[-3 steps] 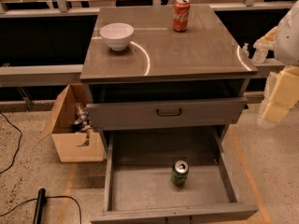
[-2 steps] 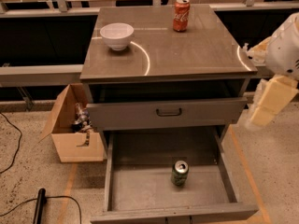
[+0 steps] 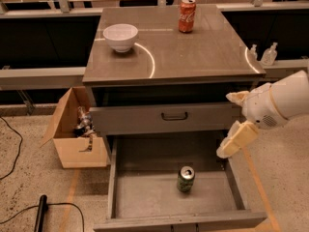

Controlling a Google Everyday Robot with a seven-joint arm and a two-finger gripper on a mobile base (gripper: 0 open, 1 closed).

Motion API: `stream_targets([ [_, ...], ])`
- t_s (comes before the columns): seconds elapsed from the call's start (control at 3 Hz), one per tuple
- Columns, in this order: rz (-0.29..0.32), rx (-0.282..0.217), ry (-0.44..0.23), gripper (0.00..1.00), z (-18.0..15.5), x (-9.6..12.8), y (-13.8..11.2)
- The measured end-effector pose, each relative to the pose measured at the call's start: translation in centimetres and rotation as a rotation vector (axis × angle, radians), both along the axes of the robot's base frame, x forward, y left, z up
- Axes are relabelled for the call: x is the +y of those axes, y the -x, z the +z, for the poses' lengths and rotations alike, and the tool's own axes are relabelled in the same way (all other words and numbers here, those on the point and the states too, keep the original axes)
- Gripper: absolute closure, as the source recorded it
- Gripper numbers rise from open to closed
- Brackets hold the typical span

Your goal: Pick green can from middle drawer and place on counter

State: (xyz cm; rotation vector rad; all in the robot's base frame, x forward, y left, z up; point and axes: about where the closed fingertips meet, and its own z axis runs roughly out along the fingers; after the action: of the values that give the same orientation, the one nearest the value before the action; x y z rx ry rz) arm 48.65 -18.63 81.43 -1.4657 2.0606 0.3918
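Observation:
The green can (image 3: 186, 179) stands upright on the flat grey floor of the open middle drawer (image 3: 145, 197), a little right of its centre. My gripper (image 3: 229, 124) comes in from the right on a white arm. It hangs open and empty over the drawer's right wall, above and to the right of the can and apart from it. One cream finger (image 3: 236, 138) points down-left towards the drawer. The other sits higher, by the front of the upper drawer. The glossy grey-brown counter (image 3: 193, 57) tops the cabinet.
A red cola can (image 3: 187, 15) and a white bowl (image 3: 120, 36) stand on the counter. The shallower drawer with a dark handle (image 3: 174, 115) is closed above. An open cardboard box (image 3: 77, 134) stands on the floor at the left. A black cable lies at the lower left.
My gripper and arm have moved left and down, from beside the counter's right edge to over the right wall of the open drawer. The green can has not moved.

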Motion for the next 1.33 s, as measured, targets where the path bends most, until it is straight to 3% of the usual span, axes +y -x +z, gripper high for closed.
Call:
stream_targets([
  [0.33,-0.017,-0.072,-0.100,0.00,-4.9,0.5,-1.8],
  [0.67,-0.044,-0.093,-0.115,0.00,-10.5,0.1,-3.1],
  [1.0,-0.044,-0.093,-0.115,0.00,-10.5,0.1,-3.1],
  [1.33,-0.056,-0.071,-0.153,0.00,-14.4,0.1,-2.9],
])
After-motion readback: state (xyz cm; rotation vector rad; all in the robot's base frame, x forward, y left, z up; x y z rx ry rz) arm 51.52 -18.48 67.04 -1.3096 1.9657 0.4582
